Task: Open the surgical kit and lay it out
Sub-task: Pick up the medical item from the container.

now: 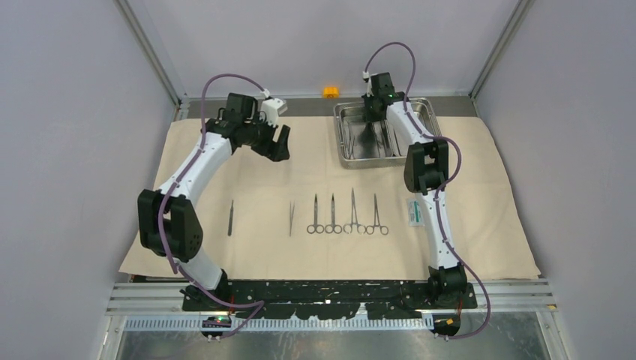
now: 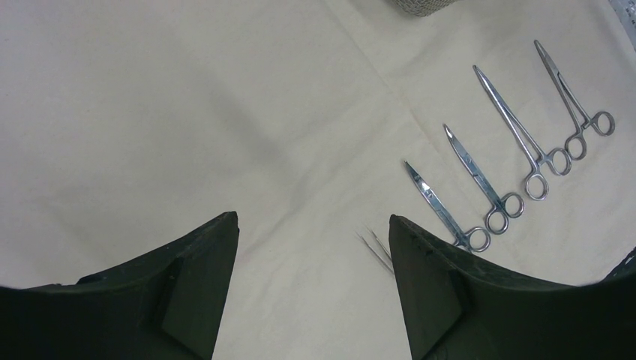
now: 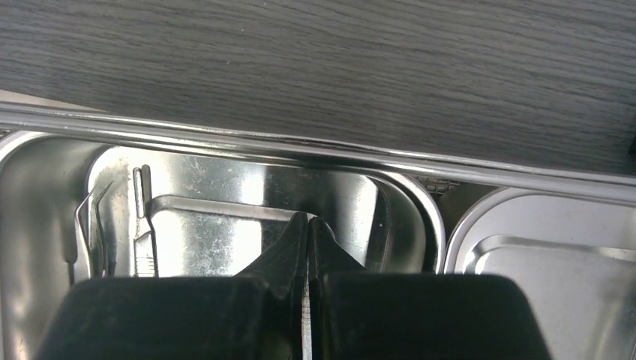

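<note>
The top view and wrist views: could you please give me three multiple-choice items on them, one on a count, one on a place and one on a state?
1. How many clamps lie on the cloth? A two; B four; C six.
2. Where is the right gripper? A inside the tray; B above the clamps; C at the cloth's near edge.
3. How is the left gripper? A open, empty; B shut on a clamp; C shut on the cloth.
Key: 1 A, two clamps lie in a row with two pairs of scissors; 2 A, steel walls surround it; 3 A, nothing lies between its spread jaws.
</note>
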You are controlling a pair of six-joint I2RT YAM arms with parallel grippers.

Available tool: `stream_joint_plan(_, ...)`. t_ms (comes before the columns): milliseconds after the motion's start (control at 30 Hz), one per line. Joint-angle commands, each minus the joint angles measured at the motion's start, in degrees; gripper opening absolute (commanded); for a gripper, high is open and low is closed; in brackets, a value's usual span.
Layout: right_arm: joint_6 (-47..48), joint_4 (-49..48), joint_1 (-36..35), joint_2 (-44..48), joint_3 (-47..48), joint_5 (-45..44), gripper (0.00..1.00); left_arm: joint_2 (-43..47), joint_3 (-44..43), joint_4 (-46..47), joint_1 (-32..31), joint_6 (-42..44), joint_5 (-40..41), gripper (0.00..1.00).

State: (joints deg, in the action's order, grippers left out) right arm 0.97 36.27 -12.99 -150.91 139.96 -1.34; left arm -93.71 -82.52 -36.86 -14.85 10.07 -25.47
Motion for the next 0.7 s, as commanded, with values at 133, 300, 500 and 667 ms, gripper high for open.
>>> stream_joint_plan(133,-2.35,-1.84,0.04,-2.54,5.06,-2.11,0.0,-1.17,-2.05,1.53,-0.31,1.56,0.81,0.75)
stream_joint_plan(300,-3.78,-3.21,-0.03,-3.23,7.16,-2.99,0.0,-2.45,-3.04,1.19,-0.35,1.68,1.17,0.75)
stream_joint_plan(500,-5.49,-4.99,-0.56,-4.03,9.56,-4.0,0.0,-4.03,-4.27,1.14,-0.42,1.59,1.04,0.75)
stream_joint_plan(667,-5.78,-5.64,-1.07,-4.39,10.74,-5.91,0.0,-4.8,-5.19,0.73,-0.57,1.45,0.85,0.75)
